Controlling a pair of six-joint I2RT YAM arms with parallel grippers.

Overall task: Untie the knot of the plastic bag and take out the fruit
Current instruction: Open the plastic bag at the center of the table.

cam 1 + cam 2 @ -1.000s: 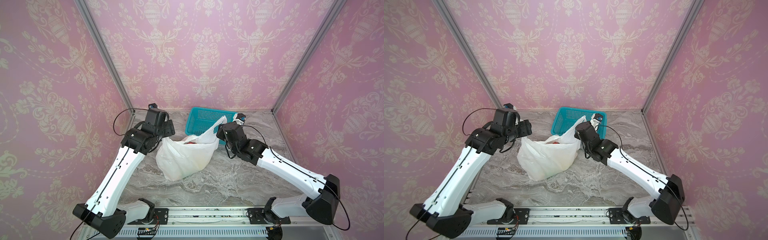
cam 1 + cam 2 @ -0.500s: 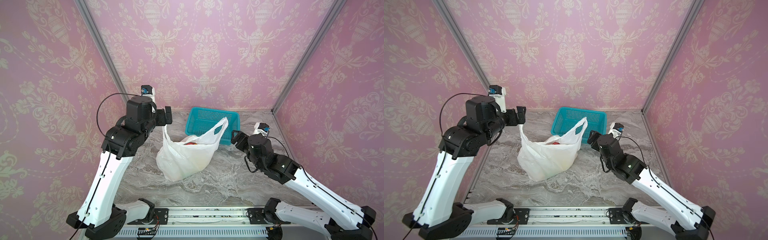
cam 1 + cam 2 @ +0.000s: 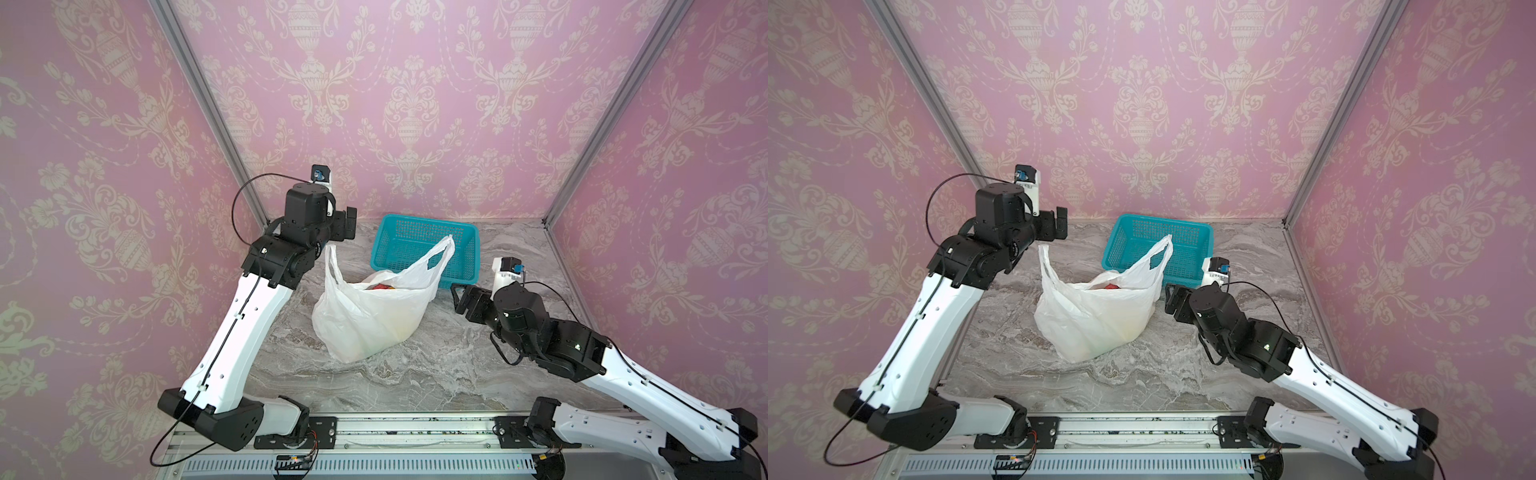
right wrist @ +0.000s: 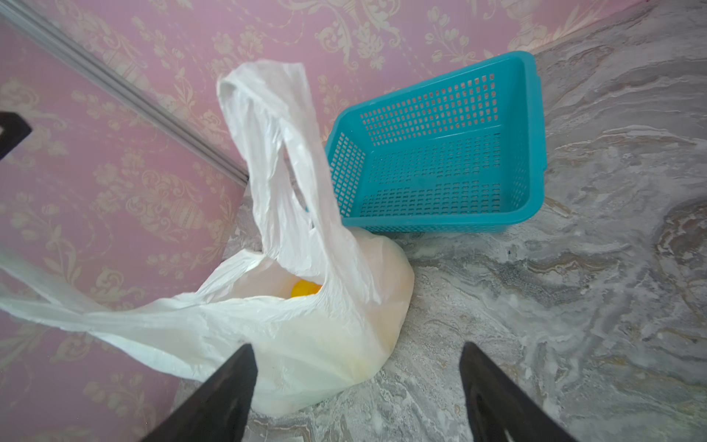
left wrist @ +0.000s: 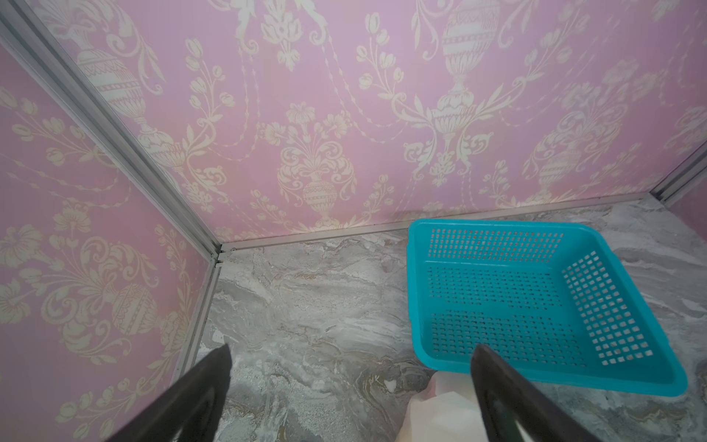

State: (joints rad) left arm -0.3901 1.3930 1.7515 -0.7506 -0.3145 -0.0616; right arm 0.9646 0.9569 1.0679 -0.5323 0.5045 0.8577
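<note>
Both arms have drawn back from the plastic bag [image 3: 370, 320]: the left end effector [image 3: 351, 224] has risen above one loop, and the right end effector [image 3: 457, 297] has moved level to beside the bag's flank; both stand wide and empty; no knot is left, and the two handle loops [image 3: 440, 253] stand apart over an open mouth; the bag sits on the tabletop [image 3: 436, 365] just before the teal basket [image 3: 428, 220]; red fruit [image 3: 380, 286] shows in the mouth, inward and slightly up from the right end effector, which I judge the nearer; the mouth's long axis runs loop to loop, arm to arm.
</note>
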